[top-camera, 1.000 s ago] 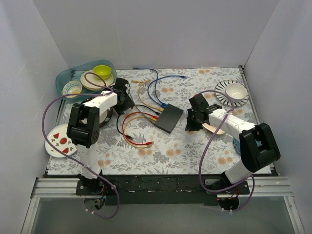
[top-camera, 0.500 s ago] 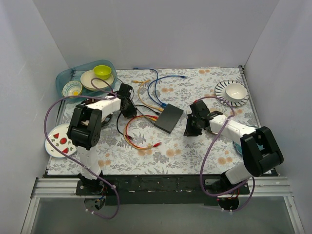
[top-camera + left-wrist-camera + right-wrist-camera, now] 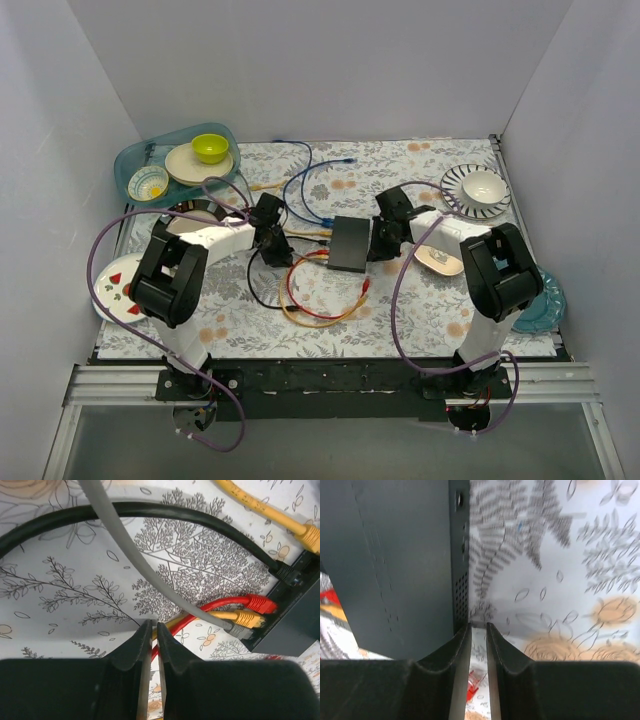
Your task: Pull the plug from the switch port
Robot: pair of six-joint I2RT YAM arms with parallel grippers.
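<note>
Several cables plug into the switch (image 3: 350, 244) at mid-tabletop (image 3: 430, 305). The left hand is pinched together on nothing near the red plug (image 3: 257, 603), the right hand (image 3: 478, 627) slightly open just beside the switch's edge. The light box will probably slide, so grip the stiff plug, not the limp cord.

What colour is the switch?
Black; the switch shows best in the top external view.

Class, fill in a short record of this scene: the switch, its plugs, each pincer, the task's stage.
switch: flat black box, lying flat
plugs: black, red, yellow and grey, all seated in one edge
left pincer: shut, gripping nothing, short of the plugs
right pincer: slightly open, at the switch's corner
stage: those four plugs not yet pulled
</note>
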